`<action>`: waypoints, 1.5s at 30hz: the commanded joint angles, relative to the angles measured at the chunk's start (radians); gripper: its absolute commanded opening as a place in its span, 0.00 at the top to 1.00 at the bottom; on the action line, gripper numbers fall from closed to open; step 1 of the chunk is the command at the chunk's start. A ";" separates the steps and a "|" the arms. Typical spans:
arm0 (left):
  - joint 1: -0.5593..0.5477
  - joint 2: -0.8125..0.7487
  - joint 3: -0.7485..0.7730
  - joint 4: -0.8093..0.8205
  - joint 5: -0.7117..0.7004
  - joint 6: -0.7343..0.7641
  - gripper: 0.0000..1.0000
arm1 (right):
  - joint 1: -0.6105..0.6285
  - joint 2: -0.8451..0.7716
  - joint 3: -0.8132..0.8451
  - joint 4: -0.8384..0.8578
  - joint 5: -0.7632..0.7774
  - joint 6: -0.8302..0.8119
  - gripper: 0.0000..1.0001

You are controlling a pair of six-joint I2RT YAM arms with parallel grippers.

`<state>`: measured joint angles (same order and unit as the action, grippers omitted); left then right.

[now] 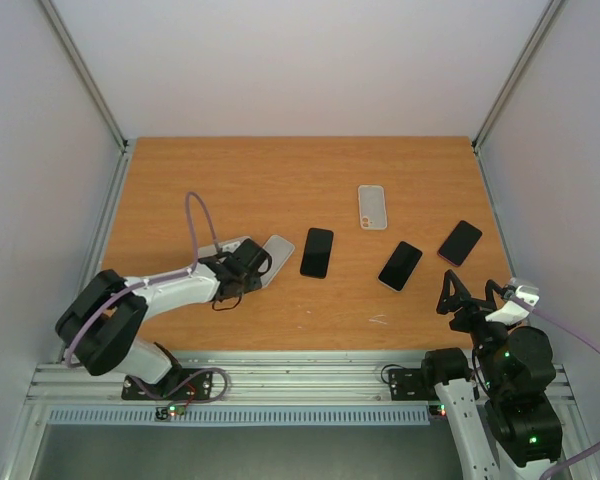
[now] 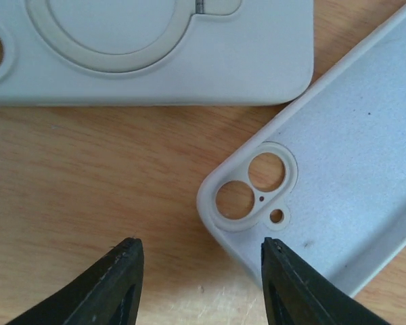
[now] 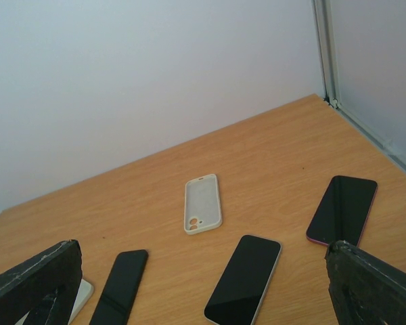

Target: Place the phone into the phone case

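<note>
By the left gripper (image 2: 199, 256), phone case (image 2: 365, 169)

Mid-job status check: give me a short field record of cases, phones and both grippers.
left gripper: jaws apart, holding nothing, low at the corner of the inside-up case
ring-back case: ring side up, beside it, touching
far case: alone, farther back, inside up
phones: black phone, white-edged phone, pink-edged phone, all flat, uncased
right gripper: open, empty, near its base
</note>
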<state>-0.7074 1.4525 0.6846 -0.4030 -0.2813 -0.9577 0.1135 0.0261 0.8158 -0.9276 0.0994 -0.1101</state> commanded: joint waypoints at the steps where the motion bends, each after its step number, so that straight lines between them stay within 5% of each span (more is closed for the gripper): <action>1: -0.006 0.054 0.041 0.089 -0.024 -0.014 0.53 | 0.009 -0.012 0.001 0.008 -0.009 -0.007 0.02; 17: -0.006 0.062 0.007 0.056 -0.010 -0.009 0.99 | 0.010 -0.011 0.002 0.009 -0.009 -0.007 0.01; 26: -0.006 -0.040 0.055 -0.078 -0.040 0.256 1.00 | 0.011 -0.012 0.003 0.007 -0.010 -0.007 0.02; 36: -0.006 -0.019 0.169 -0.109 0.157 0.688 1.00 | 0.012 -0.012 0.001 0.007 -0.014 -0.008 0.02; 45: -0.005 0.065 0.228 -0.049 0.307 0.930 1.00 | 0.018 -0.010 0.000 0.010 -0.018 -0.009 0.01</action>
<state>-0.7086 1.4670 0.8528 -0.4953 -0.0719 -0.1879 0.1196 0.0261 0.8158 -0.9276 0.0948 -0.1101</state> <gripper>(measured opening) 0.018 0.985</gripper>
